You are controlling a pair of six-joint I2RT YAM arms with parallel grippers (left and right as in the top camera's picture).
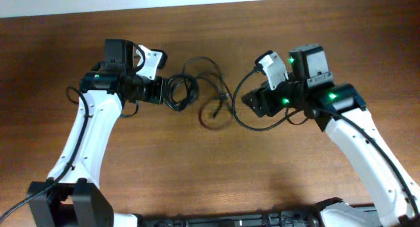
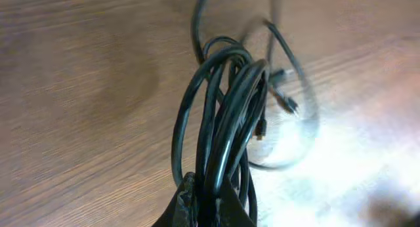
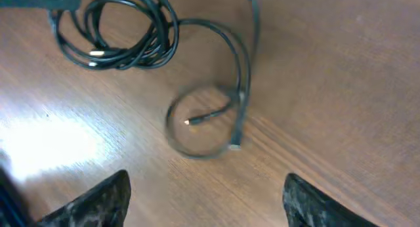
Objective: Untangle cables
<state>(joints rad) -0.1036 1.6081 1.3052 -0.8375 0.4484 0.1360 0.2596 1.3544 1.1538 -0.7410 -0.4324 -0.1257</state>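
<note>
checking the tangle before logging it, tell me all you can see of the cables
The cables are thin, glossy black cords. Most are bunched in a coil pinched by the left gripper; looser loops hang from it above the wooden table, with small plug ends showing. The right gripper is open, clear of them.

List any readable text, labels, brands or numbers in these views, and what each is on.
None readable in any view.
cables: no markings visible.
table: plain wood grain, no labels.
left arm and right arm: no legible lettering; the green lights are lamps, not signs.
</note>
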